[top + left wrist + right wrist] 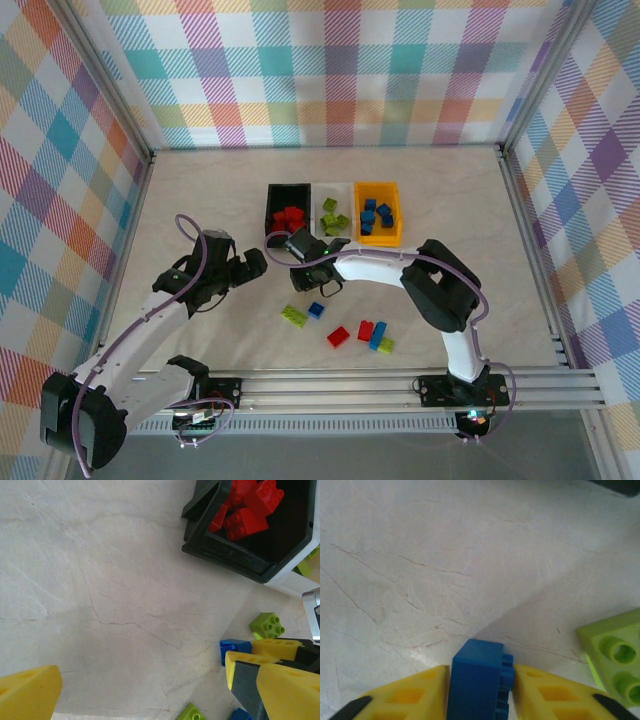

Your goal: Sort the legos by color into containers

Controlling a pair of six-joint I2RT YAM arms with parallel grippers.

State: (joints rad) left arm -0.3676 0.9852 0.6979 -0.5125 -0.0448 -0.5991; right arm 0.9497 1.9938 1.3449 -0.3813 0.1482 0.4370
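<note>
The pale, marbled worktop (200, 200) carries everything. The left arm (140, 338) comes up from the lower left of the top view. The right arm (375, 266) bends from the lower right toward the centre.

Three bins stand in a row, close side by side, just above the centre. The black bin (288, 189) on the left holds red bricks (290, 217). The white bin (333, 189) in the middle holds lime-green bricks (334, 218). The orange-yellow bin (398, 222) on the right holds blue bricks (376, 215).

The left pincer (248, 270) is left of the centre, near the lower left corner of the black bin. Its yellow fingers (27, 695) stand wide apart over bare worktop, with nothing between them.

The right pincer (322, 287) is just below the black and white bins. In the right wrist view it is clamped on a held blue brick (477, 690), with one yellow finger on each side. Whether this brick touches the worktop, I cannot tell. A lime-green brick (612, 660) lies near it at the right edge of that view.

Below the centre of the top view, loose pieces lie on the worktop. A flat green brick (294, 316) has a small blue brick (316, 310) just beside it. A single red brick (338, 336) lies a little lower. To the right of it, a second red brick (366, 330), a light blue brick (378, 337) and a small green brick (386, 345) lie together.
</note>
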